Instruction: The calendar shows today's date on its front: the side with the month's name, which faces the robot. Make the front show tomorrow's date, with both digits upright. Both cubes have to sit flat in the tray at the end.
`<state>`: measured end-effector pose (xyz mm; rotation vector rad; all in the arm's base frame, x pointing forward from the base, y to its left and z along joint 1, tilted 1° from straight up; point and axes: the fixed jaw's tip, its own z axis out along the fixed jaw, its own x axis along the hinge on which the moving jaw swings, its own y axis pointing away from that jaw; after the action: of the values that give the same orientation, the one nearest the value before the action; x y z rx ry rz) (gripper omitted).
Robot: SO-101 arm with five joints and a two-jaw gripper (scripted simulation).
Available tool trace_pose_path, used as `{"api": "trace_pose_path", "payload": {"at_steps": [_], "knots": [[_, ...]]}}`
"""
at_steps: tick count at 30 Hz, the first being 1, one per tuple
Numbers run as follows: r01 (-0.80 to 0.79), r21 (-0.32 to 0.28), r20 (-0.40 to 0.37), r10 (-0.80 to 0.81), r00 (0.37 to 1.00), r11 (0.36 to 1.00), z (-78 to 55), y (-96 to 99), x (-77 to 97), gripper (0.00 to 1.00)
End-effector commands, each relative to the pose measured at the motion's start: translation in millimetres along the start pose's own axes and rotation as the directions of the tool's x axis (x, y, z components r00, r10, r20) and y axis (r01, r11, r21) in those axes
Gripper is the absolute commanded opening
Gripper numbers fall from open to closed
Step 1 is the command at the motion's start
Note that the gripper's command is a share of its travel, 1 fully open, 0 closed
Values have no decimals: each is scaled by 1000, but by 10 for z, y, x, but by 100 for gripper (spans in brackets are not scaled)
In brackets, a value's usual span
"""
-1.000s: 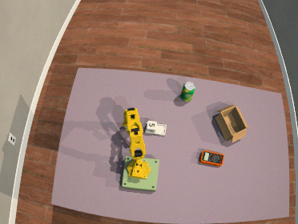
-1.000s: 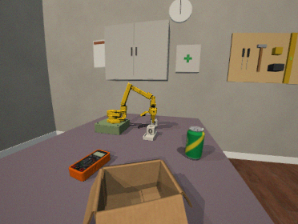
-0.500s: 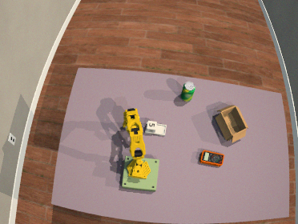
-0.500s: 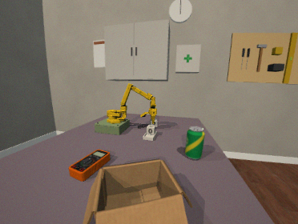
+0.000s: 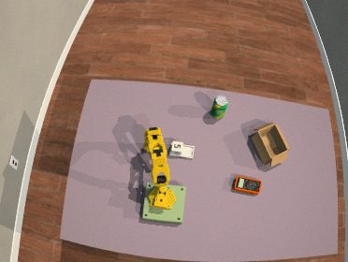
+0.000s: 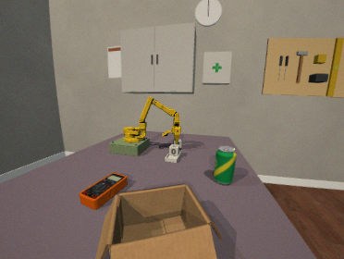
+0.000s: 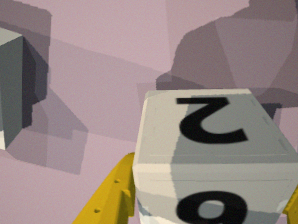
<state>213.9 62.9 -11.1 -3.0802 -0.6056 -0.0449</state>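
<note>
Arm (image 5: 159,164) (image 6: 159,106), yellow: reaches far from its base, wrist bent down; your gripper (image 6: 177,140) (image 7: 215,172) grips one cube (image 7: 215,130), "2" on its upper face. Tray (image 5: 187,153) (image 6: 172,158): just right, holding the other cube (image 5: 177,147) (image 6: 174,150). Can (image 5: 219,108) (image 6: 225,166): far right. Multimeter (image 5: 247,185) (image 6: 104,190): right, nearer you.

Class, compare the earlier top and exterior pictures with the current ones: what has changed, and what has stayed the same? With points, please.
Nothing visibly changed. The yellow robot arm (image 5: 159,164) (image 6: 159,105) keeps its pose. The calendar tray (image 5: 188,152) (image 6: 172,158), green can (image 5: 219,108) (image 6: 225,166), orange multimeter (image 5: 247,185) (image 6: 104,190) and open cardboard box (image 5: 263,147) (image 6: 162,247) all stayed where they were.
</note>
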Motion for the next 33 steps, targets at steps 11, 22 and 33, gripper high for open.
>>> {"api": "trace_pose_path", "payload": {"at_steps": [11,22,33], "knots": [[1,3,24,-1,1000,1000,84,7,-47,0],[1,3,24,-1,1000,1000,122,7,-49,0],[1,3,24,-1,1000,1000,122,7,-49,21]]}}
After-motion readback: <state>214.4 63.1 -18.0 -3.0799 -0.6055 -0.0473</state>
